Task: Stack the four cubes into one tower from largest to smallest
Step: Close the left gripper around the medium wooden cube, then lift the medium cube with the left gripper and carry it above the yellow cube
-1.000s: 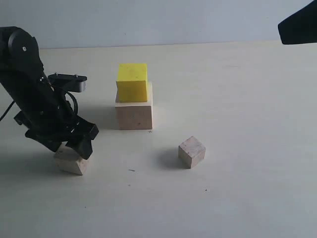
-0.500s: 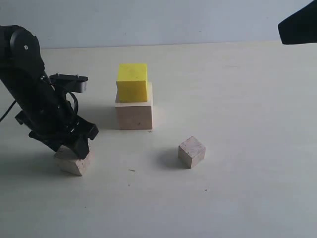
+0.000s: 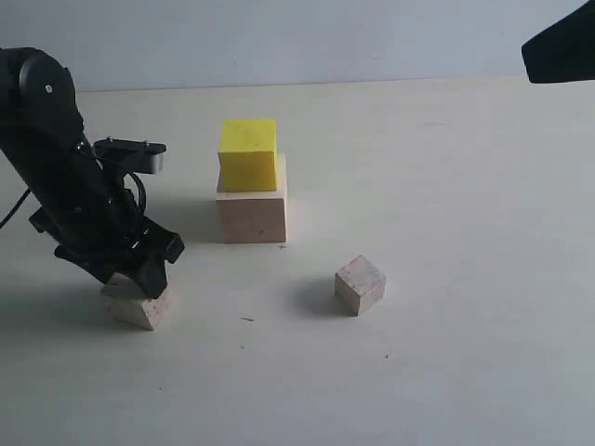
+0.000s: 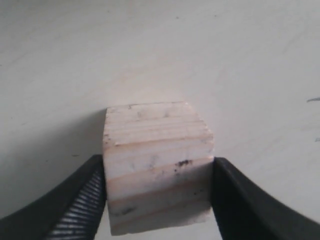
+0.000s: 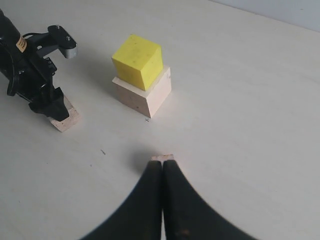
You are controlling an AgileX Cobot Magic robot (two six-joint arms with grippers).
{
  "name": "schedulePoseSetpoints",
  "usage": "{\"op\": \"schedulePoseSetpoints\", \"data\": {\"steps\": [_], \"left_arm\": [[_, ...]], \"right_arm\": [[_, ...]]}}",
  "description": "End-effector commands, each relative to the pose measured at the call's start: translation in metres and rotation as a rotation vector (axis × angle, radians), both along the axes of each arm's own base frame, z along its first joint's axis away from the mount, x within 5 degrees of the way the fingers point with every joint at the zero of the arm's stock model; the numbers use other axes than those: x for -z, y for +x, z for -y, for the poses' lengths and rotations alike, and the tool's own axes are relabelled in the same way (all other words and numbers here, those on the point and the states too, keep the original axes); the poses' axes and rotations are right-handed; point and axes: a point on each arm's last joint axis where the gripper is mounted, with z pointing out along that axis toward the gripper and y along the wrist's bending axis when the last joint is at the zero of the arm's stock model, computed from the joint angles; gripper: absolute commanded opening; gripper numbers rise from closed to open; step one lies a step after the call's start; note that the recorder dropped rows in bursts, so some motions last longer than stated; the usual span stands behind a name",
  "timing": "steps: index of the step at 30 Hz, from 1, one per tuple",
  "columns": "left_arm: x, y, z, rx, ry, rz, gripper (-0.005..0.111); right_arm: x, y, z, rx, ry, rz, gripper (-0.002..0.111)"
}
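Note:
The bright yellow cube (image 3: 248, 153) sits on the large pale wood cube (image 3: 252, 214) at mid table. The medium pale wood cube (image 3: 137, 307) rests on the table at the front left. My left gripper (image 3: 132, 279) is down over it. In the left wrist view both black fingers press its two sides (image 4: 159, 172), so the gripper is shut on that cube (image 4: 155, 140). The small pale wood cube (image 3: 359, 284) stands alone to the right of the stack. My right gripper (image 5: 163, 162) hangs high up, well off to the right of it, shut and empty, hiding all but a sliver of the small cube (image 5: 162, 157).
The pale tabletop (image 3: 446, 186) runs back to a grey wall. Part of the right arm (image 3: 560, 48) shows as a dark shape at the top right of the exterior view. The left arm (image 3: 56, 158) leans over the table's left side.
My left gripper's fingers have drawn in against the medium cube, which shifted a touch. The stack, the small cube and the right arm have not moved.

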Motion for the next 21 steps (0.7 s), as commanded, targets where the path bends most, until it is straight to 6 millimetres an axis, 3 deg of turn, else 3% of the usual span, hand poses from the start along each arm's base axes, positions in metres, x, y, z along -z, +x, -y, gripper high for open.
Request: {"op": "schedulePoseSetpoints", "data": {"steps": [1,11,14,21], "left_arm": [[0.0102,-0.0033,0.0032,-0.001,-0.004,-0.041,0.073],[0.0102,-0.0001,0.0051,-0.008,-0.025,-0.006,0.072],[0.0102,0.0012,0.0054,-0.009,-0.028,0.008,0.056],[0.0102,0.0,0.0051,0.014,-0.026,-0.002,0.0]], "right_arm": [[0.0004,0.0003,0.0013,0.001,-0.009,0.011,0.0],[0.0004,0.0003,0.0013,0.001,-0.009,0.011,0.0],[0.0004,0.0003,0.0013,0.001,-0.009,0.011,0.0],[0.0004,0.0003,0.0013,0.001,-0.009,0.011,0.0]]}}
